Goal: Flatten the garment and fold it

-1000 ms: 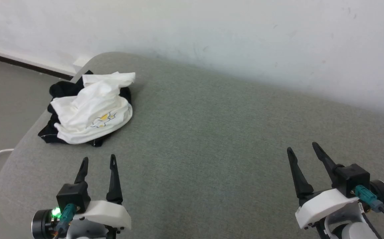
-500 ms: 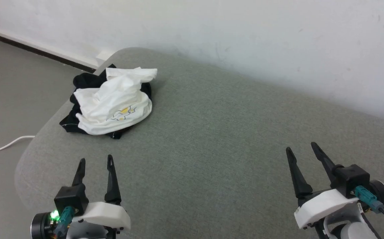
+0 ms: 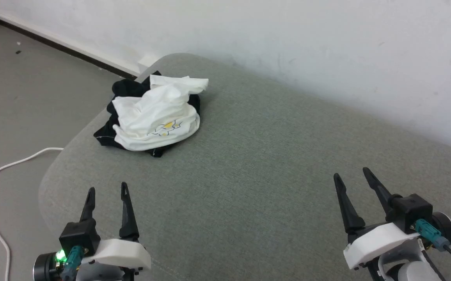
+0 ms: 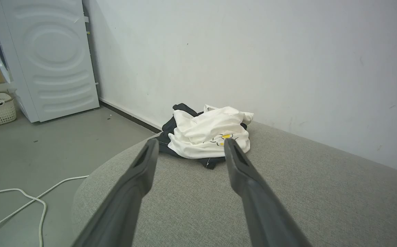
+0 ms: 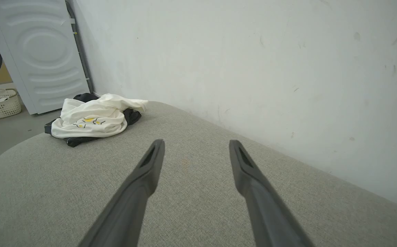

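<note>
Shirt (image 3: 157,117) bunched at the cushion's (image 3: 249,175) far left corner, nothing in my grip
It lies crumpled, white on top with black under it, at the left edge and close to the wall (image 3: 288,39). My left gripper (image 3: 107,186) hovers over the near left corner, jaws apart, well short of it; my right gripper (image 3: 350,173), spread as wide, hangs by the near right edge, farther off

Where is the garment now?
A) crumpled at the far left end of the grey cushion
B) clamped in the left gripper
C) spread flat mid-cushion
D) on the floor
A: the garment lies bunched at the far left end of the cushion, beyond the open left gripper.
</note>
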Robot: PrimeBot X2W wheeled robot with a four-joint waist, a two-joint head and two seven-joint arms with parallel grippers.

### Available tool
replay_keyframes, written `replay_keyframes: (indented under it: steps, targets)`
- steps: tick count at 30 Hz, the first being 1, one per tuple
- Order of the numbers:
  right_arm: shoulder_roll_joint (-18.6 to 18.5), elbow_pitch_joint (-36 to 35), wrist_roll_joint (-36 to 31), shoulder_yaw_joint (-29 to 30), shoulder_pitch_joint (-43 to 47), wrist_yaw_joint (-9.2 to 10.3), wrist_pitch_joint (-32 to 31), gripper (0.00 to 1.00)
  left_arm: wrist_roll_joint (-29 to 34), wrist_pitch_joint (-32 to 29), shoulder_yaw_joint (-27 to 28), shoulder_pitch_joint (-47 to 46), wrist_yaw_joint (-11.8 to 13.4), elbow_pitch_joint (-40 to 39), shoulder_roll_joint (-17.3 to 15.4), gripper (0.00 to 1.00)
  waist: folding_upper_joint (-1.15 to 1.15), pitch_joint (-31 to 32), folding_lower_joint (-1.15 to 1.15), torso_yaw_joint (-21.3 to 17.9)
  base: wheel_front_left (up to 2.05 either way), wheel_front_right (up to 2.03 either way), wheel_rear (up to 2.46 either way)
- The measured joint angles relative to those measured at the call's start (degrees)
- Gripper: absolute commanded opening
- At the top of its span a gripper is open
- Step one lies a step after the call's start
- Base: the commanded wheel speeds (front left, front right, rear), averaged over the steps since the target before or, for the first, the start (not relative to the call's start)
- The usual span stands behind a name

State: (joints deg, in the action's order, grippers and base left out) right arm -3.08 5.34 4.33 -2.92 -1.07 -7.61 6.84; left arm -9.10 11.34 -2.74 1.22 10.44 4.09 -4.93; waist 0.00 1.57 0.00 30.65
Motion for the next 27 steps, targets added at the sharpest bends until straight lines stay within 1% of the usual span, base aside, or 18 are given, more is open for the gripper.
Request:
replay_keyframes:
  steps: [27]
  targets:
    - [0.0,1.0,1.6,-1.0,-0.2,0.0,1.8,1.0,-2.1,3.3,-1.0,0.1,3.3,1.0,-0.6,1.0,0.0,0.4,0.0,8.6,-0.01,-0.01,-0.01]
